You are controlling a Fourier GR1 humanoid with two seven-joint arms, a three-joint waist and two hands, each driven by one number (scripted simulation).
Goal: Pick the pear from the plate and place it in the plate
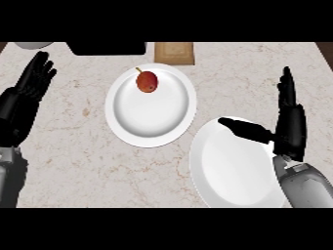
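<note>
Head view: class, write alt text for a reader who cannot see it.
A small red-orange pear lies near the top of a round white plate on a beige marble counter. A second white plate sits lower right, beneath the open black right hand. The open left hand rests at left.

Light was even and bright; no glare on the white plate [230, 171] under the right hand [288, 122], shadows barely visible

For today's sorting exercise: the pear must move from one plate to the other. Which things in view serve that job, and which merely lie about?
Job: pear; far plate holding it; near plate; right hand.

Lying about: left hand, resting; black object; wooden board; white dish.
</note>
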